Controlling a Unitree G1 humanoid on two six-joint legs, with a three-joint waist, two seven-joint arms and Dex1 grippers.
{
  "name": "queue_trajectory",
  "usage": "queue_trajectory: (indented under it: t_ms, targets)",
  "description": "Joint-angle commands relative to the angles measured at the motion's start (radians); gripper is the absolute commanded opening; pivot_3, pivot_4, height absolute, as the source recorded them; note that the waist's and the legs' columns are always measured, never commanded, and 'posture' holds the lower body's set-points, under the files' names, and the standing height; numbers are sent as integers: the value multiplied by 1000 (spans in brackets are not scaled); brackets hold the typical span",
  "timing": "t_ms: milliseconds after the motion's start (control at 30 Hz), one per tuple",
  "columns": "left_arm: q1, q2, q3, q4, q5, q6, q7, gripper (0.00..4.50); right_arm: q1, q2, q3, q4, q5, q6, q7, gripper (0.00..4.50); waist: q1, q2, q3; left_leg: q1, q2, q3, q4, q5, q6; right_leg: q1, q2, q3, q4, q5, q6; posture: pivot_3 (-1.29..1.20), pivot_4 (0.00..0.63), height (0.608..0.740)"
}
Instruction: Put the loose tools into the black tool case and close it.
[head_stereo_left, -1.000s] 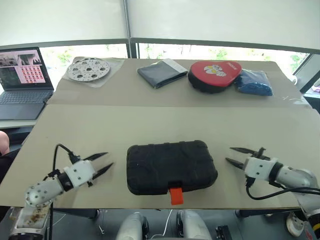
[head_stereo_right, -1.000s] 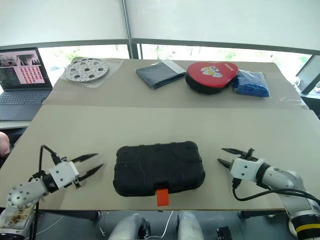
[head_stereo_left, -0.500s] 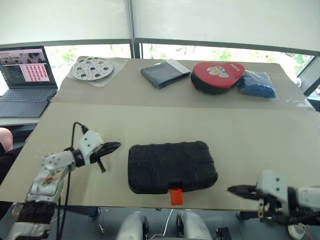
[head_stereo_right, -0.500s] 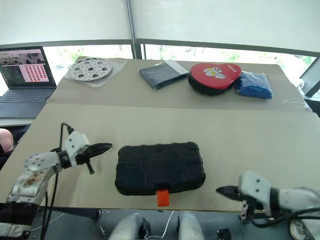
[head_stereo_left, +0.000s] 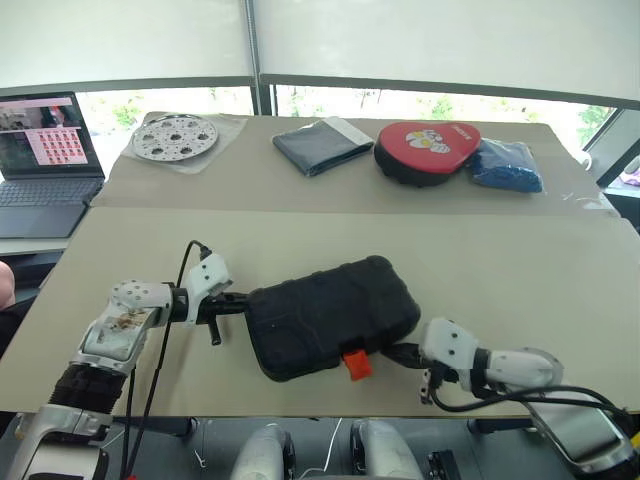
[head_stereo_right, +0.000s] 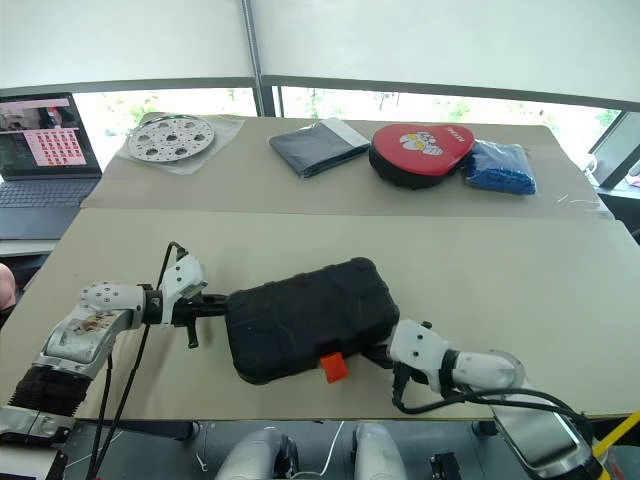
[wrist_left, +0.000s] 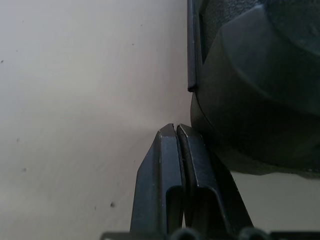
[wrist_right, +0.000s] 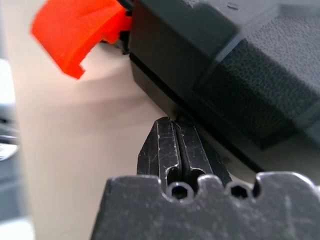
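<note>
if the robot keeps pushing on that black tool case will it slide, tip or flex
Probably slide and swivel: the black tool case lies flat and skewed on the smooth table. Its low, wide shape makes tipping unlikely. The moulded shell looks stiff, so little flex where the shut left gripper and right gripper meet it.

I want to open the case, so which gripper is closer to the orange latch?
Right. The right gripper sits at the case's front edge beside the latch; the left gripper is at its far left end.

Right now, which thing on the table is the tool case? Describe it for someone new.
On the near half of the tan table, between the two grippers, lies the tool case: a black textured plastic box with rounded corners, lying askew. Unlike the flat grey pouch farther back, it has an orange latch.
</note>
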Motion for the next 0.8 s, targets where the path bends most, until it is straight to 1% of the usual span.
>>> queue_trajectory:
  t_ms: [33,133,200,300,400,500,567,600,667,800]
  targets:
    - [19,-32,51,-65,-59,52,38,118,-90,48,-23,39,-2,-11,-28,0,-1,0,0,0,0,0,0,0,0,0,0,0,0,0,0,0,150,740]
    - [26,-54,100,-76,-68,61,92,118,-151,63,-27,116,-20,-36,-19,0,1,0,0,0,0,0,0,0,0,0,0,0,1,0,0,0,150,740]
    - [18,-60,145,-75,-89,78,125,118,-167,61,-67,127,10,-12,-14,0,1,0,0,0,0,0,0,0,-1,0,0,0,1,0,0,0,150,740]
    - [-11,-43,211,-61,-137,93,115,118,-134,26,-128,91,65,6,29,0,4,0,0,-1,0,0,0,1,-1,0,0,0,1,0,0,0,150,740]
    - [-57,-9,235,-59,-169,113,75,118,-63,-7,-191,15,133,35,65,0,12,0,0,-1,0,-1,0,1,-2,0,-1,-1,1,0,0,0,150,740]
    - [-97,15,219,-85,-193,142,31,118,4,-39,-233,-60,182,60,97,0,16,0,0,-1,-1,-1,0,1,-2,1,-1,-2,0,0,0,0,150,740]
    - [-118,13,200,-117,-215,168,7,118,29,-49,-246,-110,222,96,106,0,14,0,0,-1,-1,-1,0,0,-1,1,-1,-2,-1,0,0,0,150,740]
    - [-135,-8,135,-171,-208,178,-9,118,47,-63,-213,-138,215,112,116,0,14,0,0,-1,-2,-1,0,0,-1,2,-2,-2,-1,0,1,0,150,740]
    - [-153,-32,58,-233,-196,190,-27,118,65,-82,-170,-167,203,132,124,0,16,0,0,-1,-2,-1,0,0,-1,2,-2,-2,-1,0,1,0,150,740]
    - [-168,-79,1,-233,-163,170,-6,118,40,-55,-99,-150,160,110,98,0,10,-1,0,-1,-4,-2,1,0,-1,3,-2,0,-2,0,2,0,150,740]
